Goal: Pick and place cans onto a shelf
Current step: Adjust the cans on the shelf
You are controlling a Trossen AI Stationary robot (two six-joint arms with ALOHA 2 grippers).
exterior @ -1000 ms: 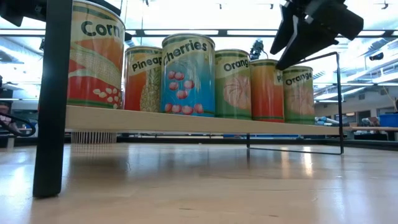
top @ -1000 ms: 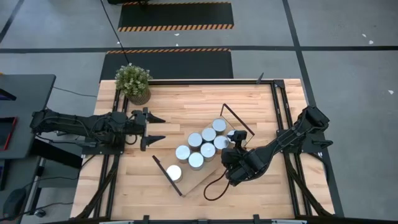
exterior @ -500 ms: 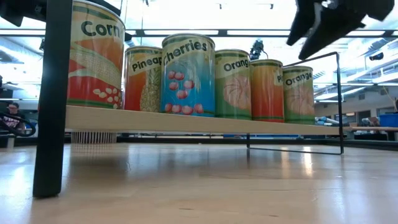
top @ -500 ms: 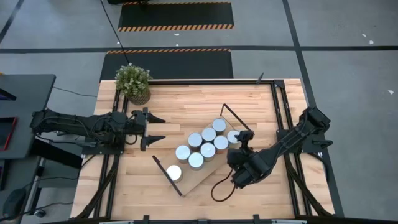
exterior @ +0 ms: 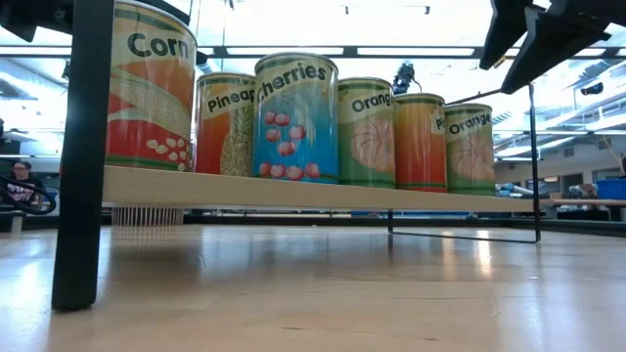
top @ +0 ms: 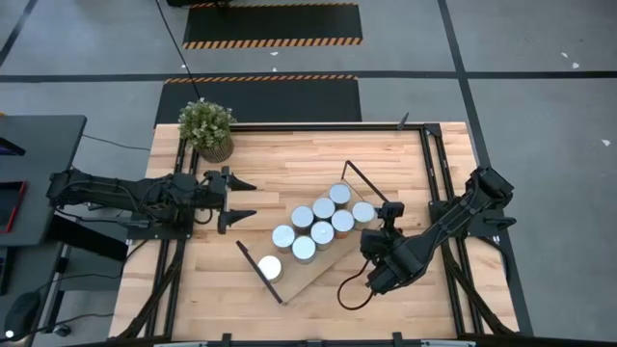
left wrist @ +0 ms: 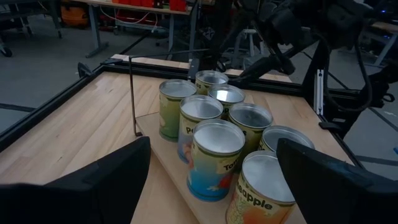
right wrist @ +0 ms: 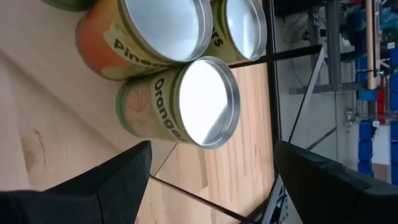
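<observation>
Several cans with silver tops (top: 321, 231) stand upright in a cluster on the light-wood shelf (top: 289, 282), which lies slantwise mid-table with black wire frames at its ends. In the low view their labelled sides (exterior: 295, 119) line up on the board (exterior: 293, 192). My right gripper (top: 390, 214) hovers open just right of the rightmost can (top: 363, 212), an orange-labelled tin (right wrist: 186, 106), touching nothing; it shows at the low view's top right (exterior: 533, 39). My left gripper (top: 241, 198) waits open to the left of the shelf, facing the cans (left wrist: 214, 149).
A potted green plant (top: 207, 128) stands at the far left corner. Black rails (top: 436, 183) run along the table's left and right sides. A dark cable loop (top: 352, 289) lies near the right arm. Bare wood shows along the near edge (top: 212, 299).
My right gripper has drawn back from the rightmost can toward the table's right and near edges, rising and tipping less steeply; that can's top, covered before, now shows. The cans stay put on the shelf.
</observation>
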